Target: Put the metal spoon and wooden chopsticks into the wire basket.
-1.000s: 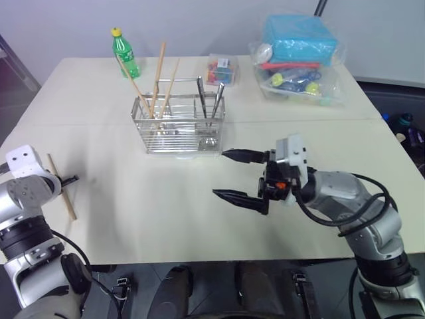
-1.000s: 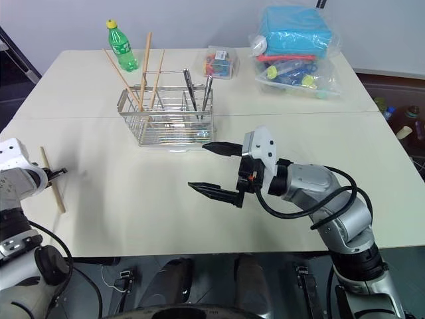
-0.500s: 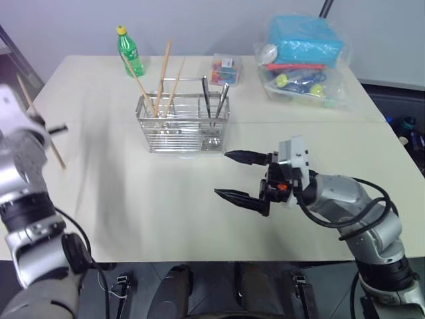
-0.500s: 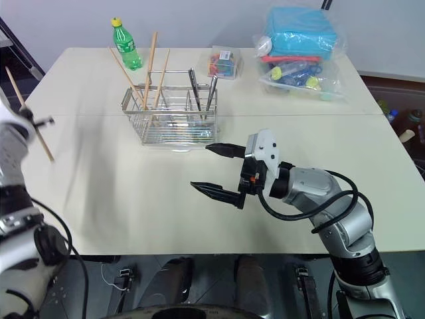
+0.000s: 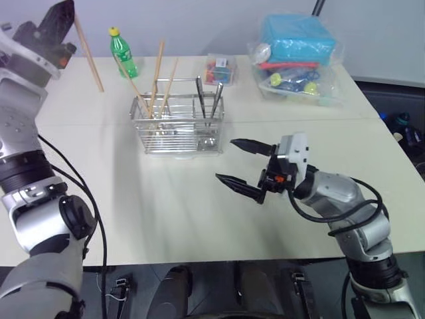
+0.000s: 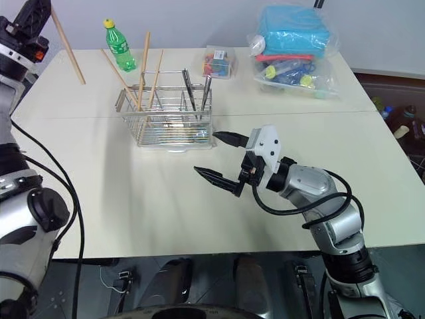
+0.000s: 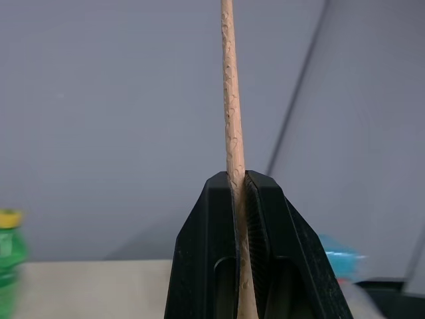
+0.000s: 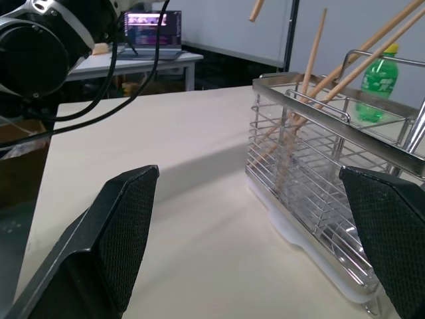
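While three chopsticks (image 5: 157, 83) and what look like two metal handles (image 5: 209, 100) already lean in the basket (image 5: 178, 126), the left hand (image 5: 54, 23) is raised high at the far left of the worktop (image 5: 166, 199), clamped shut on one more chopstick (image 5: 87, 53). That stick slants down and toward the basket from the fingers, its lower end hanging in the air near the green bottle (image 5: 123, 51), well apart from the basket rim. The right hand (image 5: 240, 163) hovers well above the worktop in front of the basket, fingers spread wide and holding nothing.

By my reading, the step in hand is carrying this last chopstick over to the basket. The next move calls for swinging the left hand across until the stick's lower tip stands over the open top, then lowering it between the wires before letting go; the sticks already leaning there could deflect the tip. Whether one of the metal handles is the spoon I cannot tell.

In the left wrist view the stick (image 7: 230, 100) is pinched tight between the two black fingers (image 7: 206, 252), running on past their tips, a detail the head views leave too small. From the right wrist camera the basket's wire wall (image 8: 312, 199) and the stick bases inside it are close and clear, with both fingers (image 8: 113, 232) far apart.
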Tool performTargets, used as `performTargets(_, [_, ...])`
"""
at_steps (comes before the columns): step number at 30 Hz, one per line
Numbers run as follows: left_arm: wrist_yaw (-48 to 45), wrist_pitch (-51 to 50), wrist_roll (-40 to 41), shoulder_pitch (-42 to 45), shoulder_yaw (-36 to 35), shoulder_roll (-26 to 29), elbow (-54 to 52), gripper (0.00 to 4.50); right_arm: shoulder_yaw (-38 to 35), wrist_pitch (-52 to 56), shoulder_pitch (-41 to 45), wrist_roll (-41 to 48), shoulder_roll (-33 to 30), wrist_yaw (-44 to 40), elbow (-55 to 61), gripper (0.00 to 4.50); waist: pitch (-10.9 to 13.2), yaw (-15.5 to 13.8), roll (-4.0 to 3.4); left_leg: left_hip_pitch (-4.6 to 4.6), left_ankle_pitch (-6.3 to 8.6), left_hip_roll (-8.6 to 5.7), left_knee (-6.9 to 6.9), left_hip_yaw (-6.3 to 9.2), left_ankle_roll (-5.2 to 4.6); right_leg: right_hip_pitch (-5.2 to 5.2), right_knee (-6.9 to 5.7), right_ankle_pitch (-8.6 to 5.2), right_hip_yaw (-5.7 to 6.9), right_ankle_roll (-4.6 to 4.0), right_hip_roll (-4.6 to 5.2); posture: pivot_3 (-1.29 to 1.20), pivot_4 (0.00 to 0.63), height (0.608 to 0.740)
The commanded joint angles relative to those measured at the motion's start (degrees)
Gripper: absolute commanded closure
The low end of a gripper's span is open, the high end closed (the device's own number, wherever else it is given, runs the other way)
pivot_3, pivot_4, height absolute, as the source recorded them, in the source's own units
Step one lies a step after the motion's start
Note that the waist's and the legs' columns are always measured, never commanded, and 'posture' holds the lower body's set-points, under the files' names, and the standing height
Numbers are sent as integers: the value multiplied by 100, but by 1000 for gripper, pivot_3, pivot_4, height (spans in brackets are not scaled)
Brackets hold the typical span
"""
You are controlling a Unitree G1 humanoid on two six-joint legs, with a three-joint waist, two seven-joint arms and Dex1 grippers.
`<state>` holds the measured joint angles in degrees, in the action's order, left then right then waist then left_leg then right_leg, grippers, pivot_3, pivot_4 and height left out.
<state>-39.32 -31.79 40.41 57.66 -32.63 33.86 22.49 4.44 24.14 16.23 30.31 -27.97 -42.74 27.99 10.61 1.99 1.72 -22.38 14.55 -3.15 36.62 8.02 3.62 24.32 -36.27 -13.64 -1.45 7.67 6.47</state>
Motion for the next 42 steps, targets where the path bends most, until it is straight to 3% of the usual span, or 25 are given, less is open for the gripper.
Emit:
performTargets(1, [-247, 413, 135, 234, 75, -126, 76, 4411, 5, -276, 9, -197, 109, 84, -89, 0, 0, 2, 0, 0, 0, 0, 2, 0, 0, -1, -1, 0, 0, 0, 0, 0, 150, 740])
performTargets(8, [-420, 1458, -355, 242, 616, -702, 430, 4411, 16, -293, -7, -231, 268, 179, -53, 0, 0, 15, 0, -1, 0, -1, 9, 1, 0, -2, -2, 0, 0, 1, 0, 0, 150, 740])
performTargets(16, [-427, 1772, -512, -29, 989, -1040, 307, 4411, -129, -224, -40, -122, 313, 353, -38, 0, 0, 48, 0, 0, 2, 0, 9, 1, -3, -1, -4, 0, 0, 1, -1, 0, 150, 740])
performTargets(39, [-131, 2726, -973, -649, 1302, -1220, 29, 4411, -202, -491, 261, -333, 659, 759, -296, 0, 0, 39, 0, -1, 2, -1, 11, 2, -3, -2, -5, 0, -1, 1, -1, 0, 150, 740])
performTargets(42, [-119, 2794, -1034, -773, 1389, -1259, -92, 3454, -203, -509, 289, -341, 670, 751, -330, 0, 0, 38, 0, -1, 2, -1, 11, 2, -3, -2, -5, 0, -1, 1, -1, 0, 150, 740])
